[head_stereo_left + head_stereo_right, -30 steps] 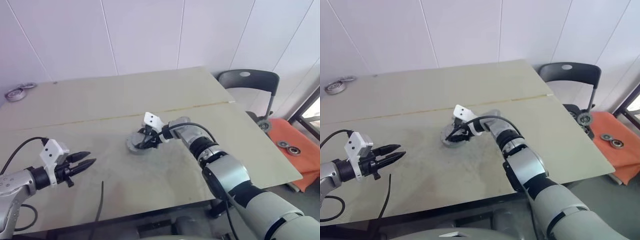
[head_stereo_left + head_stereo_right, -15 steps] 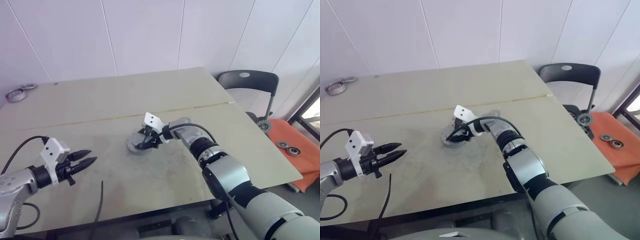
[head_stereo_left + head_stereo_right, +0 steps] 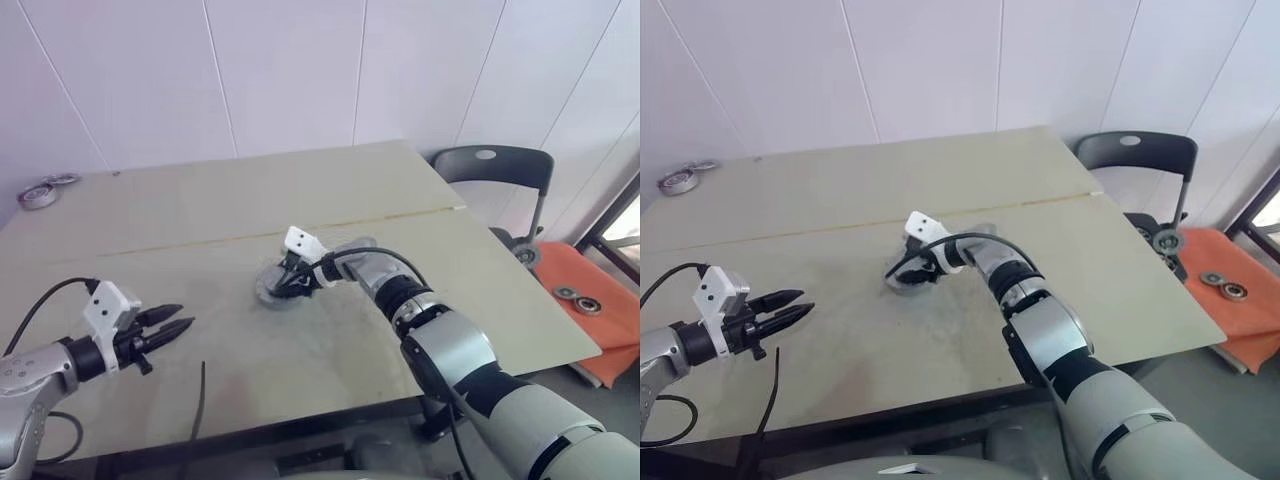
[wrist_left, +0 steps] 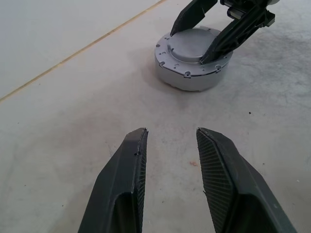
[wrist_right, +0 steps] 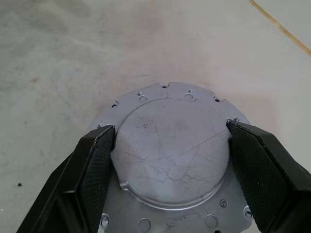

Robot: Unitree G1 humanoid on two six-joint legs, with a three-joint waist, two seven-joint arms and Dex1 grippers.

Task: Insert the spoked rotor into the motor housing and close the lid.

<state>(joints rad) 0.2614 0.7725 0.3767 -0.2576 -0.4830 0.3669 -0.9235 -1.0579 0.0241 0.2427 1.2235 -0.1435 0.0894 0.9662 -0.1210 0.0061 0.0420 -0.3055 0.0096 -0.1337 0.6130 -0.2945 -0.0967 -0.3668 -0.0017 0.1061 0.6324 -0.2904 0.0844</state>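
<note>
Mid-bench (image 3: pixel 200 210) sits the housing (image 4: pixel 193 65), its grey lid (image 5: pixel 172 153) on top. The right end effector (image 5: pixel 170 145) spans the lid's raised centre, fingers (image 5: pixel 95 160) wide apart, one at each edge; a firm grip I cannot tell. The left end effector (image 4: pixel 170 145) hovers well apart, part open, holding nothing. Metal rings (image 3: pixel 42 192) lie at the far corner.
</note>
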